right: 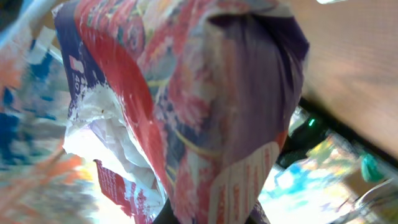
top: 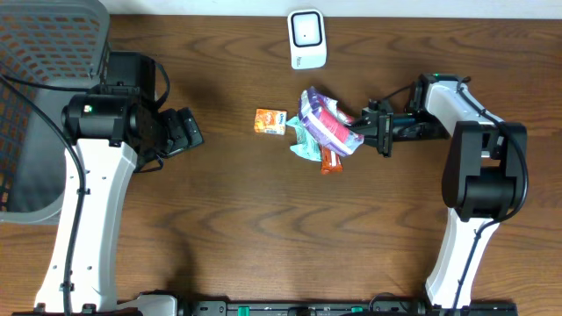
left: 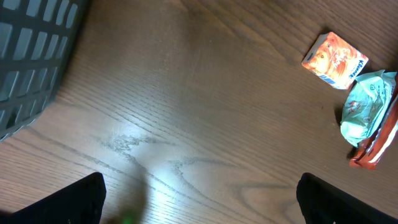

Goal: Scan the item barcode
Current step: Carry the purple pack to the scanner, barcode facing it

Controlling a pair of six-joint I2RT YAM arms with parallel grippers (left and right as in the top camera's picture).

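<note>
Glossy plastic packet (top: pixel 329 123) (crinkled), wood-grain table (top: pixel 228 219)

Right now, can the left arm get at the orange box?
Probably yes. The left gripper is open and empty, only bare table lies between it and the orange box, and the box sits on the near side of the packets.

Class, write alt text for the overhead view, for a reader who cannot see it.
The right claw grips a purple-and-red packet at the middle of a wooden table, a white scanner beyond it. A small orange carton lies just left of the packet; the left claw stands open near a grey basket.
</note>
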